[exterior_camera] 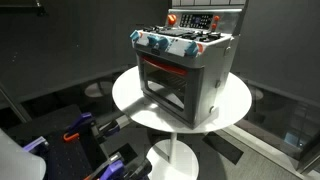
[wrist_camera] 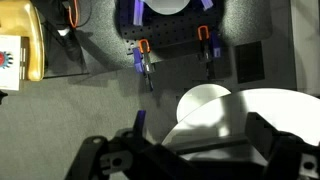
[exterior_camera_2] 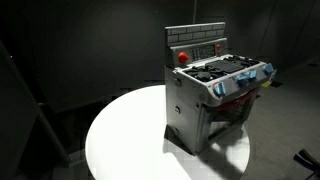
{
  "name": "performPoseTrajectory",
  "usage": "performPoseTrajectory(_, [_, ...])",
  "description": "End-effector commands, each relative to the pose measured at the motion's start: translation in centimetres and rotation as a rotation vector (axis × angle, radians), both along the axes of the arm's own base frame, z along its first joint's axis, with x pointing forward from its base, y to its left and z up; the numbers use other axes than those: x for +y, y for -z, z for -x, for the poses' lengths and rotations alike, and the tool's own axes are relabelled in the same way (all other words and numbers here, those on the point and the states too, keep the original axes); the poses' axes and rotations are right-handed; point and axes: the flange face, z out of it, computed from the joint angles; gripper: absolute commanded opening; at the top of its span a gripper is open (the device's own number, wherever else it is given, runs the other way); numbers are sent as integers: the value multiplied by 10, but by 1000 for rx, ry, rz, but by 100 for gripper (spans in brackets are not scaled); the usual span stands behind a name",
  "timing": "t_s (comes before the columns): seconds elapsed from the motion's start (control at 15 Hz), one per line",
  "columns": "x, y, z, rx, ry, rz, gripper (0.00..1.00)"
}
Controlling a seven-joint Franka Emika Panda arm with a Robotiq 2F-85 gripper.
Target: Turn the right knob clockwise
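A grey toy stove [exterior_camera: 185, 70] stands on a round white table [exterior_camera: 130, 95]; it also shows in the other exterior view [exterior_camera_2: 205, 110]. A row of blue-and-white knobs runs along its front top edge. The right knob [exterior_camera: 193, 48] is at the end of that row, and it also shows in an exterior view [exterior_camera_2: 265, 70]. My gripper [wrist_camera: 195, 155] appears only in the wrist view, its dark fingers spread wide and empty. It is well away from the stove, looking down past the table's edge [wrist_camera: 265, 110]. The stove's lower front edge shows between the fingers, but the knobs are out of the wrist view.
The stove's back panel carries a red button [exterior_camera_2: 182, 57]. Below the gripper are the table's round white foot [wrist_camera: 205, 100], a black perforated plate with orange-handled clamps [wrist_camera: 170, 45] and a yellow object [wrist_camera: 22, 45]. Purple clamps [exterior_camera: 75, 135] are fixed to the plate.
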Motion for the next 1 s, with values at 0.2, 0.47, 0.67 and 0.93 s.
performPoseTrajectory(0.2, [-1,-2,-2,-5,6,-3,100])
performPoseTrajectory(0.47, [-1,-7,-19,-62,17,-8,100])
performPoseTrajectory(0.67, [-1,-7,-34,-134,21,-6,100])
performPoseTrajectory(0.93, [-6,-2,-55,-218,45,-5,100])
